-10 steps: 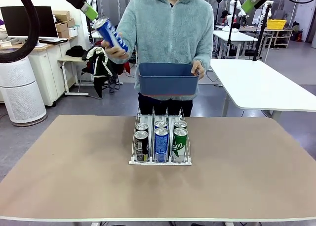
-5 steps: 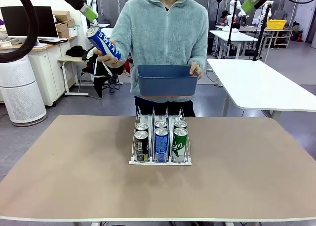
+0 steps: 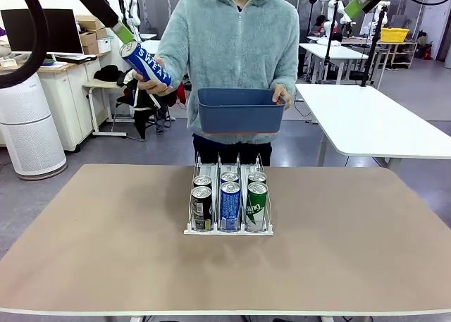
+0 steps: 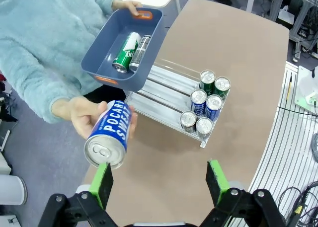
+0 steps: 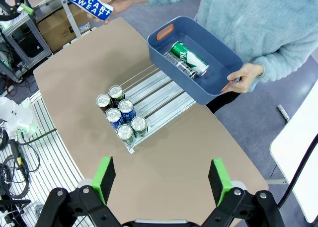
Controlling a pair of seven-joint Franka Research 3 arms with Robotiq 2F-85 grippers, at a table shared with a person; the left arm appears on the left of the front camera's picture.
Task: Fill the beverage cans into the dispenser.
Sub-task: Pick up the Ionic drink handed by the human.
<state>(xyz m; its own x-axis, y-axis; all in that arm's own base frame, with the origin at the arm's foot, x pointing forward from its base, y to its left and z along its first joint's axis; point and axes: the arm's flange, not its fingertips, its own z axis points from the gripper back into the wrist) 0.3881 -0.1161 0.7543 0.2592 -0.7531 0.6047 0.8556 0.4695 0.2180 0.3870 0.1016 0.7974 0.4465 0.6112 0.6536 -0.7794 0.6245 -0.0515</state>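
Note:
The person holds a blue "SWEAT" can up at the far left, tilted, with its silver end toward my left gripper. That gripper is open; the can lies just ahead of its left finger, not between the jaws. In the front view the left gripper hangs right above the can. The dispenser stands mid-table with six cans at its front, two per lane. My right gripper is open and empty, high over the table, seen top right as the right gripper.
The person's other hand holds a blue bin above the table's far edge. It contains a green can and a dark can. The rear halves of the dispenser's lanes are bare. A white table stands at the right.
The person's hand has brought the blue can down and to the left, toward my left gripper. The left gripper has come down a little to meet it. The right arm has stayed still.

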